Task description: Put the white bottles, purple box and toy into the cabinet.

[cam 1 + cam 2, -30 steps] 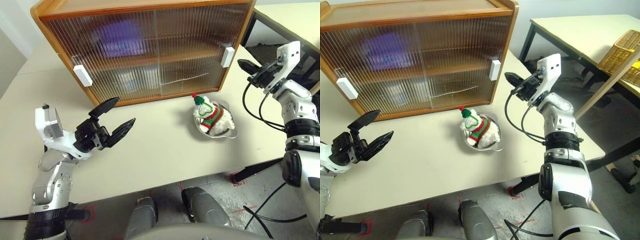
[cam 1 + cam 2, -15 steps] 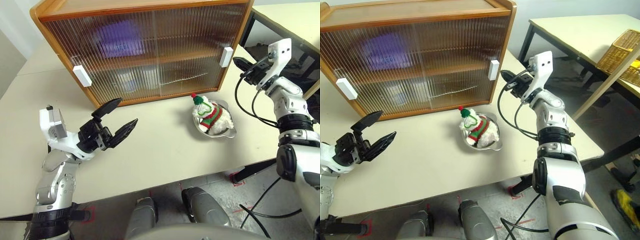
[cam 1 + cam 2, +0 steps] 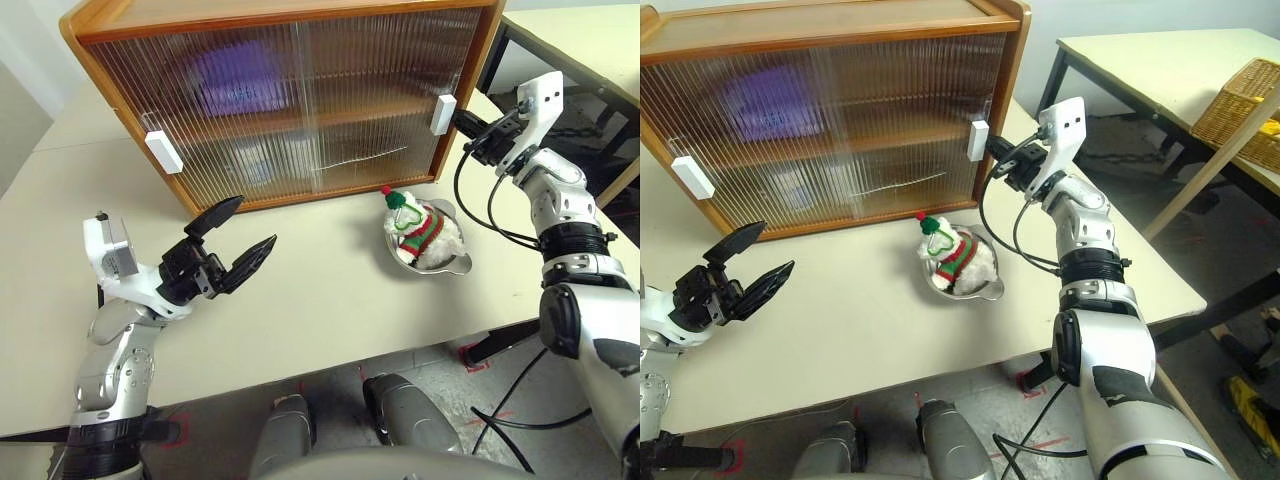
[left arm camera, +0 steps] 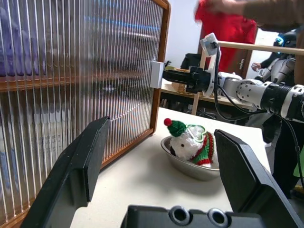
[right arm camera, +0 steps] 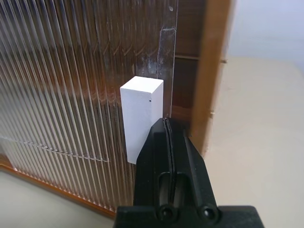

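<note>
The toy (image 3: pixel 420 226) is seen lying in a steel bowl (image 3: pixel 450 265) on the table (image 3: pixel 320 300), near the table's right-hand part, just in front of the cabinet's right lower corner. The cabinet (image 3: pixel 290 15) is set at the far side of the table, w/ both ribbed doors drawn across the front. A purple box (image 3: pixel 235 80) is made out as a blur behind the left door, upper shelf; a pale blurred shape is seen on the lower shelf, but what it is can't be told.

The right gripper (image 3: pixel 463 121) is held w/ its fingers pressed together, tips right beside the right door's white handle (image 3: pixel 444 112), at the handle's outer side, close to the cabinet's right frame; contact can't be confirmed. In the right wrist view the shut fingers (image 5: pixel 167 142) are seen just below & beside that handle.

The left gripper (image 3: pixel 240 232) is spread wide, holding nothing, above the table's near left part, well apart from the cabinet front & the left handle (image 3: pixel 164 152). A broad bare stretch of table is left between the left gripper & the bowl. The table's near edge runs well in front of the bowl.
</note>
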Action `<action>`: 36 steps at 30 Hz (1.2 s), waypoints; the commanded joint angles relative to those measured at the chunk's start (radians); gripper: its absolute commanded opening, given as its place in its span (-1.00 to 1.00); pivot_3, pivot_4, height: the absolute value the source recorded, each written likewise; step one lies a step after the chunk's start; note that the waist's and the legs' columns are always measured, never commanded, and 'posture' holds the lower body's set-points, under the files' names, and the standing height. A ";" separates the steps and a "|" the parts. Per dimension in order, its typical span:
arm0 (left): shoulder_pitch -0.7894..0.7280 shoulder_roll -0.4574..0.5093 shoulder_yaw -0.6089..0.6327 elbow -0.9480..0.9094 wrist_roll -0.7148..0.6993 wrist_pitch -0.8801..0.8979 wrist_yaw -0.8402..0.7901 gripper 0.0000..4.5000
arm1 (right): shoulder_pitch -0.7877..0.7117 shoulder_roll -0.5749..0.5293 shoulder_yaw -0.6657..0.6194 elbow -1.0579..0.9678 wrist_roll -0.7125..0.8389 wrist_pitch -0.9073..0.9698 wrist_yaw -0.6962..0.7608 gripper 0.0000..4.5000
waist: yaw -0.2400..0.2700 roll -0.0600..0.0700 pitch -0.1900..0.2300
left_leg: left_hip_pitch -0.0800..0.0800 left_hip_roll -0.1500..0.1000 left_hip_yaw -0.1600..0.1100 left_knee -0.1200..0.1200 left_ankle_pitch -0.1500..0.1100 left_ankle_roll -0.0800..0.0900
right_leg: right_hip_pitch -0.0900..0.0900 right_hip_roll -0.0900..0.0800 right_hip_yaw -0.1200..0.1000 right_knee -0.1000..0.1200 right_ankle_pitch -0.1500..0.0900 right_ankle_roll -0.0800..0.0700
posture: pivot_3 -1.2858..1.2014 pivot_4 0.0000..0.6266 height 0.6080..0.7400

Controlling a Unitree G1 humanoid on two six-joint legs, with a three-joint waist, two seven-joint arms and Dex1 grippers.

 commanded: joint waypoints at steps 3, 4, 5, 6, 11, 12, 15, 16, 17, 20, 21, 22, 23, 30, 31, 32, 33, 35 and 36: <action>0.012 -0.008 -0.015 -0.015 0.014 -0.003 0.010 1.00 | -0.022 0.051 0.017 -0.025 0.013 0.024 0.024 -0.98 | 0.001 0.000 0.000 | -0.001 0.000 0.000 0.000 0.000 0.000 | -0.001 0.000 0.000 0.000 0.000 0.000 | -0.12 -0.71 1.00; 0.011 -0.008 -0.017 -0.016 0.014 -0.003 0.010 1.00 | -0.024 0.060 0.019 -0.028 0.015 0.029 0.030 -0.98 | 0.001 0.000 0.000 | -0.001 0.000 0.000 0.000 0.000 0.000 | -0.001 0.000 0.000 0.000 0.000 0.000 | -0.12 -0.71 1.00; 0.011 -0.008 -0.018 -0.017 0.013 -0.003 0.011 1.00 | -0.025 0.067 0.020 -0.031 0.017 0.034 0.034 -0.98 | 0.001 0.000 0.000 | -0.001 0.000 0.000 0.000 0.000 0.000 | -0.001 0.000 0.000 0.000 0.000 0.000 | -0.11 -0.71 1.00; 0.011 -0.009 -0.019 -0.019 0.012 -0.002 0.011 1.00 | -0.025 0.070 0.020 -0.032 0.017 0.037 0.037 -0.98 | 0.002 0.000 0.000 | -0.001 0.000 0.000 0.000 0.000 0.000 | -0.002 0.000 0.000 0.000 0.000 -0.001 | -0.11 -0.70 1.00; 0.006 -0.019 -0.018 -0.017 -0.002 -0.002 0.020 1.00 | -0.039 0.115 0.011 -0.037 0.041 0.054 0.038 -0.98 | 0.005 0.000 0.000 | -0.002 0.000 0.000 0.000 0.000 0.000 | -0.002 0.000 0.000 0.000 0.000 -0.001 | -0.12 -0.70 1.00; 0.004 -0.020 -0.018 -0.017 -0.002 -0.002 0.021 1.00 | -0.038 0.120 0.014 -0.041 0.039 0.055 0.041 -0.98 | 0.005 0.000 0.000 | -0.002 0.000 0.000 0.000 0.000 0.000 | -0.003 0.000 0.000 0.000 0.000 -0.001 | -0.12 -0.70 1.00; -0.005 -0.021 -0.023 -0.015 0.003 -0.001 0.023 1.00 | -0.030 0.153 0.020 -0.062 0.048 0.068 0.049 -0.98 | 0.006 0.000 0.000 | -0.002 0.000 0.000 -0.001 0.000 0.000 | -0.004 0.000 0.000 0.000 0.000 -0.002 | -0.11 -0.70 1.00; -0.007 -0.021 -0.024 -0.014 0.004 -0.002 0.023 1.00 | -0.028 0.161 0.023 -0.069 0.048 0.071 0.049 -0.98 | 0.006 0.000 0.000 | -0.002 0.001 0.000 -0.001 0.000 0.000 | -0.004 0.000 0.000 0.001 0.001 -0.002 | -0.11 -0.70 1.00; -0.008 -0.021 -0.025 -0.014 0.005 -0.001 0.023 1.00 | -0.027 0.170 0.026 -0.075 0.050 0.076 0.049 -0.98 | 0.006 0.000 0.000 | -0.002 0.001 0.000 -0.001 0.000 0.000 | -0.004 0.000 0.000 0.001 0.001 -0.002 | -0.12 -0.70 1.00; -0.010 -0.019 -0.016 -0.006 0.002 0.000 0.023 1.00 | -0.037 0.220 0.034 -0.097 0.060 0.088 0.039 -0.98 | 0.006 0.000 0.000 | -0.003 0.001 0.000 -0.001 0.000 0.000 | -0.005 0.000 0.000 0.001 0.001 -0.003 | -0.12 -0.67 1.00; -0.008 -0.017 -0.013 -0.005 0.001 0.000 0.023 1.00 | -0.040 0.231 0.037 -0.103 0.061 0.092 0.037 -0.98 | 0.005 0.000 0.000 | -0.003 0.001 0.000 -0.001 0.000 0.000 | -0.005 0.000 0.000 0.001 0.001 -0.003 | -0.11 -0.66 1.00; -0.006 -0.016 -0.010 -0.006 -0.001 0.000 0.022 1.00 | -0.042 0.239 0.038 -0.107 0.060 0.096 0.037 -0.98 | 0.006 0.000 0.000 | -0.003 0.002 0.000 -0.002 0.000 0.000 | -0.005 0.000 0.000 0.001 0.001 -0.003 | -0.11 -0.66 1.00; -0.004 -0.015 -0.008 -0.007 -0.002 0.000 0.021 1.00 | -0.044 0.244 0.039 -0.110 0.060 0.099 0.037 -0.98 | 0.007 0.001 0.000 | -0.003 0.002 0.000 -0.002 0.000 0.000 | -0.006 0.000 0.000 0.001 0.001 -0.004 | -0.11 -0.65 1.00; 0.014 -0.017 0.002 -0.015 -0.001 -0.005 0.024 1.00 | -0.069 0.284 0.062 -0.104 0.061 0.118 0.057 -0.98 | 0.017 0.001 0.001 | -0.008 0.002 0.000 -0.002 0.000 0.000 | -0.011 0.000 0.000 0.002 0.001 -0.004 | -0.10 -0.64 1.00; 0.016 -0.018 0.002 -0.016 0.000 -0.006 0.025 1.00 | -0.072 0.290 0.064 -0.105 0.062 0.121 0.059 -0.98 | 0.017 0.001 0.001 | -0.008 0.002 0.000 -0.002 0.000 -0.001 | -0.012 0.000 0.000 0.002 0.001 -0.005 | -0.10 -0.64 1.00; 0.017 -0.019 0.001 -0.017 0.001 -0.007 0.026 1.00 | -0.074 0.295 0.066 -0.107 0.063 0.124 0.061 -0.98 | 0.018 0.001 0.001 | -0.009 0.002 0.000 -0.002 0.000 -0.001 | -0.013 0.000 0.000 0.002 0.001 -0.005 | -0.10 -0.64 1.00; 0.019 -0.019 0.001 -0.018 0.001 -0.008 0.026 1.00 | -0.075 0.302 0.069 -0.111 0.063 0.128 0.064 -0.98 | 0.019 0.001 0.001 | -0.010 0.002 0.000 -0.002 0.000 -0.001 | -0.015 0.000 0.000 0.003 0.001 -0.005 | -0.10 -0.64 1.00; 0.020 -0.020 0.000 -0.018 0.001 -0.009 0.027 1.00 | -0.077 0.314 0.075 -0.122 0.066 0.134 0.067 -0.98 | 0.022 0.001 0.001 | -0.011 0.002 0.000 -0.002 0.000 -0.001 | -0.016 0.000 0.000 0.004 0.000 -0.006 | -0.10 -0.63 1.00; 0.020 -0.021 0.001 -0.017 0.001 -0.011 0.027 1.00 | -0.076 0.320 0.078 -0.128 0.067 0.138 0.066 -0.98 | 0.023 0.001 0.001 | -0.011 0.002 0.000 -0.002 0.000 -0.001 | -0.016 0.000 0.000 0.005 0.000 -0.006 | -0.10 -0.63 1.00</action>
